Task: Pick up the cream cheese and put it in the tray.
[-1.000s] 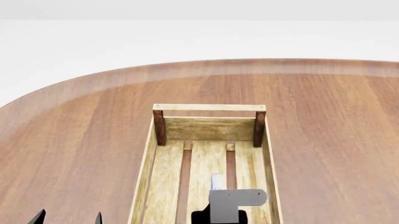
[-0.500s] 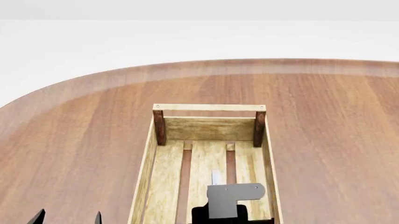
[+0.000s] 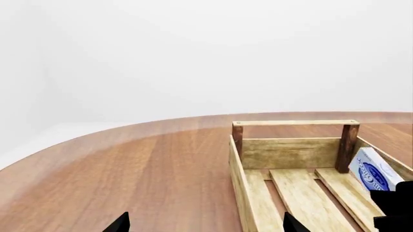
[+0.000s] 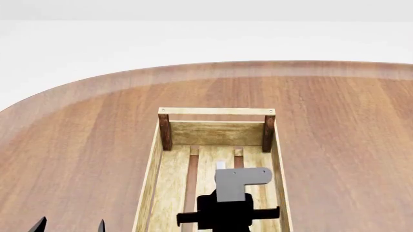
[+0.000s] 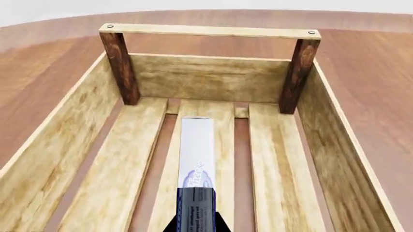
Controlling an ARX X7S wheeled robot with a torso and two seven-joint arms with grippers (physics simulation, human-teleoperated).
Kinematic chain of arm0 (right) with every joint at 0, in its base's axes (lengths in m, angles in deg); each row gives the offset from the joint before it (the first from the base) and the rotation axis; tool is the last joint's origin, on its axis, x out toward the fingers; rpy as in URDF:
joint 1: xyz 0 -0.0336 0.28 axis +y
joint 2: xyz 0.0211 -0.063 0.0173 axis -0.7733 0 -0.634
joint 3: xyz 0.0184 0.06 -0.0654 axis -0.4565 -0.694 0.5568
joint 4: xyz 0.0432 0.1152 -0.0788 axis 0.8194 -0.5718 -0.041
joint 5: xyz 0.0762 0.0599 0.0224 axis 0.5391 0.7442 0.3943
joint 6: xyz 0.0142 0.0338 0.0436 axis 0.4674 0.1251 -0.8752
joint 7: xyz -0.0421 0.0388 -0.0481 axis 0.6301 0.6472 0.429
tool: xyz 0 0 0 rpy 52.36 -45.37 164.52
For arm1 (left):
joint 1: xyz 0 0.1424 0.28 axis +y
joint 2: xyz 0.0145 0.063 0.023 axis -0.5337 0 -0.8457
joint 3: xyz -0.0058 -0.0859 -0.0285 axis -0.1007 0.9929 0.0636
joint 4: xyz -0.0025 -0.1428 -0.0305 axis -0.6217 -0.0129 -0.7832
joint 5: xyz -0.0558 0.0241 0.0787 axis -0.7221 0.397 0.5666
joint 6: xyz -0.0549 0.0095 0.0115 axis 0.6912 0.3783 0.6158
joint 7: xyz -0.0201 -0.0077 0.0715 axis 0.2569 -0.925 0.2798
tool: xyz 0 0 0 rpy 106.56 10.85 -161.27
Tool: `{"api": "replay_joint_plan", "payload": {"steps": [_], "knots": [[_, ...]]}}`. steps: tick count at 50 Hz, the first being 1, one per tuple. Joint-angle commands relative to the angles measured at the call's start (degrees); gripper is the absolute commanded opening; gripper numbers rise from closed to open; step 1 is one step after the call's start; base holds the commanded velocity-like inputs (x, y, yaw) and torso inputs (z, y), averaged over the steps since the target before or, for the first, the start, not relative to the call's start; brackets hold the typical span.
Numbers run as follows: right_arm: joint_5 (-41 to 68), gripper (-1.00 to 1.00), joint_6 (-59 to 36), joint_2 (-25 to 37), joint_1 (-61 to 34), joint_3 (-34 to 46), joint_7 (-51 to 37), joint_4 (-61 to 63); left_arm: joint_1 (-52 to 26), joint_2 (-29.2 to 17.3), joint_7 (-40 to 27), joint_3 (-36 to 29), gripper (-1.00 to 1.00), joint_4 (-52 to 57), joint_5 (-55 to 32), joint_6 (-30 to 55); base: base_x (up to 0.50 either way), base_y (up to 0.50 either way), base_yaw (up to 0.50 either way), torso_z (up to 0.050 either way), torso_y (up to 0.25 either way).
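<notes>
- Our right gripper (image 4: 223, 191) hangs over the inside of the tray (image 4: 154, 159), with its dark body and grey bracket showing in the head view.
- Its fingers (image 5: 195, 220) are clamped on the cream cheese (image 5: 196, 157), which sticks out edge-on from between them in the right wrist view.
- From the left wrist view we see the box's (image 3: 374, 171) broad white face with the blue oval logo, tilted and held above the tray floor around the tray's middle; we cannot tell whether its lower edge touches the slats.
- In the head view only a small white sliver of the box (image 4: 221, 166) shows past the bracket, above the middle slat.
- Our left gripper (image 4: 69, 225) sits low near the near edge of the table (image 4: 77, 125), to the left of the tray and apart from it; only two dark fingertips (image 3: 119, 223) show, well separated, with nothing between them.
- The tray lies lengthwise from the near edge toward the far edge of the table, roughly at mid-width.
- Its far end carries a rail on two darker brown corner posts (image 5: 120, 67), with a low end wall behind them.
- The tray floor is made of light slats with dark gaps between them.
- The table's far edge curves round to the left, against a plain pale background.
</notes>
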Motion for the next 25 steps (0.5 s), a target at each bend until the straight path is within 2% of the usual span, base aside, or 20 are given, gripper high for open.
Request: {"api": "replay_joint_plan", "payload": {"steps": [1, 8, 25], "knots": [[20.8, -1.00, 4.1, -0.4, -5.0, 19.4, 1.5, -7.5, -0.1, -0.1, 0.0, -0.1, 1.00, -0.1, -0.2, -0.1, 0.00, 0.00, 0.00, 0.000, 0.000], [26.9, -1.00, 3.9, -0.4, -5.3, 24.9, 1.1, -8.4, -0.2, -0.1, -0.1, -0.2, 1.00, -0.2, -0.3, -0.2, 0.00, 0.00, 0.00, 0.000, 0.001], [31.9, -1.00, 2.5, -0.4, -5.7, 30.2, 2.3, -8.2, -0.2, -0.3, -0.3, -0.4, 1.00, 0.0, -0.6, -0.1, 0.00, 0.00, 0.00, 0.001, 0.001]]}}
